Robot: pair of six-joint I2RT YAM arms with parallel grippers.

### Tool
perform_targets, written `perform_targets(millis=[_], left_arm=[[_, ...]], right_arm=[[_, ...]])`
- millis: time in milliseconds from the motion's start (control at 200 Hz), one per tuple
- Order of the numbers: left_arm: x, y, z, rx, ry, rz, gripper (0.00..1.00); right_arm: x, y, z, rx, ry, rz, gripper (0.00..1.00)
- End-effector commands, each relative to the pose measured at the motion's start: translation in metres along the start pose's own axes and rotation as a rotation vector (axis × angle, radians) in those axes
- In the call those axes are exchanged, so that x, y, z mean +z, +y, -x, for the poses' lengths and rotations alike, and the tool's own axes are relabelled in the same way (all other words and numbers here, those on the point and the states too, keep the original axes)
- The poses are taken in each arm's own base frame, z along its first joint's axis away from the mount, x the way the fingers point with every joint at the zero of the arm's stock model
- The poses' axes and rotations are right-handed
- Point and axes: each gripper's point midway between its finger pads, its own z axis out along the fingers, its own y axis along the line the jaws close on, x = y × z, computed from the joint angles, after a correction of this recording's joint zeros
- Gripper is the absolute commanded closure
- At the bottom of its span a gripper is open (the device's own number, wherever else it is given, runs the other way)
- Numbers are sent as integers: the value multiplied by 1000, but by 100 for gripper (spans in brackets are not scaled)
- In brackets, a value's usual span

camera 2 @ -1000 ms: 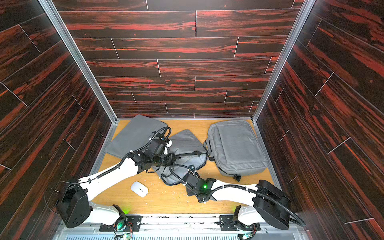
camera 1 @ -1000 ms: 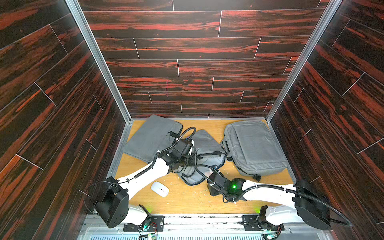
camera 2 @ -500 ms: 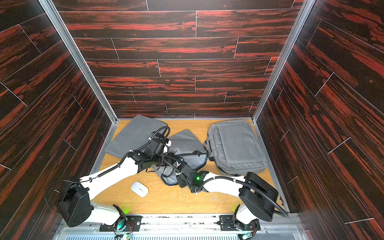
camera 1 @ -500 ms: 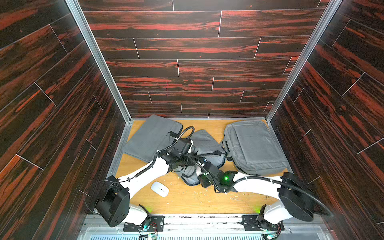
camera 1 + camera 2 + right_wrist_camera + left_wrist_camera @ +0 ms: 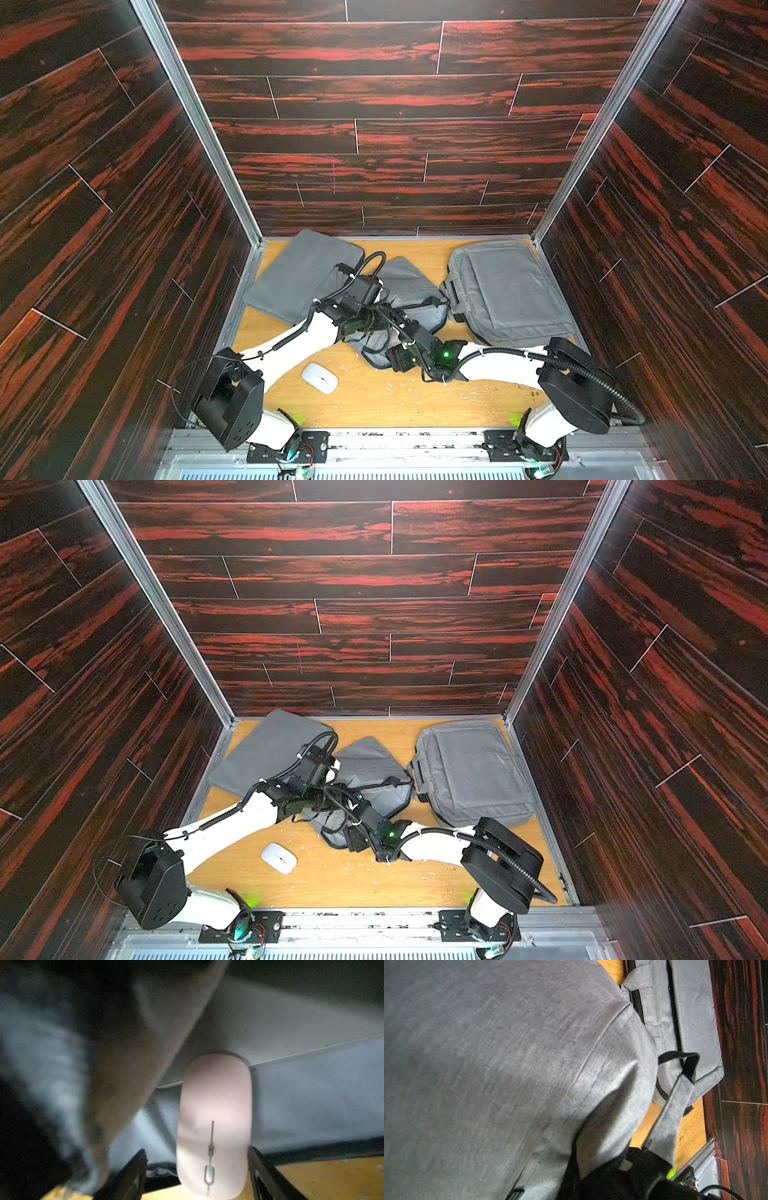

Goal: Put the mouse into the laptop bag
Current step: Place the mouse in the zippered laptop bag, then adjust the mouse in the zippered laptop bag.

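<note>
The left arm (image 5: 291,349) and the right arm (image 5: 498,365) both have smooth white links. These are joined by big, boxy black joint housings (image 5: 232,399) and fixed on black base plates (image 5: 316,446). A black ribbed cable hose (image 5: 511,352) runs along each arm, a small green light (image 5: 446,354) glows near the right wrist, and the right tool (image 5: 197,1149) has two flat black fingers (image 5: 135,1172).

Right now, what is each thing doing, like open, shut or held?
pinkish mouse: partly inside middle bag's mouth, not gripped
white mouse: loose on the table
middle bag: mouth lifted open
left gripper: shut on middle bag's edge
right gripper: open around pinkish mouse
left bag: lying flat
right bag: lying flat
</note>
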Motion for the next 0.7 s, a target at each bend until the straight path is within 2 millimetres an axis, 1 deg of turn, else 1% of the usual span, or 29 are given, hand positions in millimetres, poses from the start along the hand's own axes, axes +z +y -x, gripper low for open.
perform_targets(millis=[0, 105, 140, 150, 155, 170, 175, 190, 200, 230, 266, 286, 306, 326, 356, 376, 391, 421, 496, 601, 696], left_arm=[[-3, -22, 7, 21, -20, -68, 100], [0, -21, 6, 18, -13, -66, 100], [1, -21, 5, 19, -10, -67, 100], [1, -21, 5, 19, -10, -67, 100], [1, -21, 5, 19, -10, -67, 100], [1, -21, 5, 19, -10, -68, 100], [1, -21, 6, 19, -10, -68, 100], [1, -21, 5, 20, -10, -67, 100], [1, -21, 5, 18, -8, -68, 100], [2, -21, 5, 19, -8, -69, 100], [1, -22, 5, 20, -7, -69, 100], [1, -22, 6, 19, -10, -70, 100], [1, -22, 6, 19, -8, -69, 100], [0, -22, 6, 20, -10, -70, 100], [0, -22, 7, 20, -11, -69, 100], [-1, -23, 7, 20, -11, -70, 100], [-1, -22, 7, 21, -11, -69, 100], [-1, -22, 7, 21, -14, -68, 100], [-3, -23, 7, 22, -15, -67, 100], [-4, -22, 6, 22, -16, -66, 100], [-3, -21, 5, 19, -12, -66, 100]], right_arm=[[-21, 8, 1, 55, -44, 76, 22], [-42, -3, -14, 142, -72, 96, 21], [-48, -7, -22, 175, -75, 104, 21], [-50, -6, -20, 184, -84, 113, 21], [-49, -8, -25, 186, -77, 110, 21], [-51, -7, -24, 198, -85, 119, 21], [-51, -9, -29, 200, -78, 116, 21], [-53, -9, -28, 214, -83, 122, 21], [-52, -11, -33, 218, -77, 118, 21], [-53, -12, -37, 236, -75, 125, 21], [-53, -14, -42, 251, -68, 134, 24], [-53, -13, -45, 256, -61, 143, 27], [-52, -13, -47, 262, -57, 153, 33], [-51, -12, -50, 267, -49, 165, 44], [-49, -10, -52, 281, -42, 183, 69], [-47, -10, -53, 292, -39, 191, 80], [-46, -9, -54, 300, -34, 197, 86], [-43, -9, -55, 314, -26, 209, 93], [-36, -9, -54, 358, -10, 233, 96], [-24, -15, -49, 377, 8, 223, 95], [-15, -19, -35, 350, 5, 187, 93]])
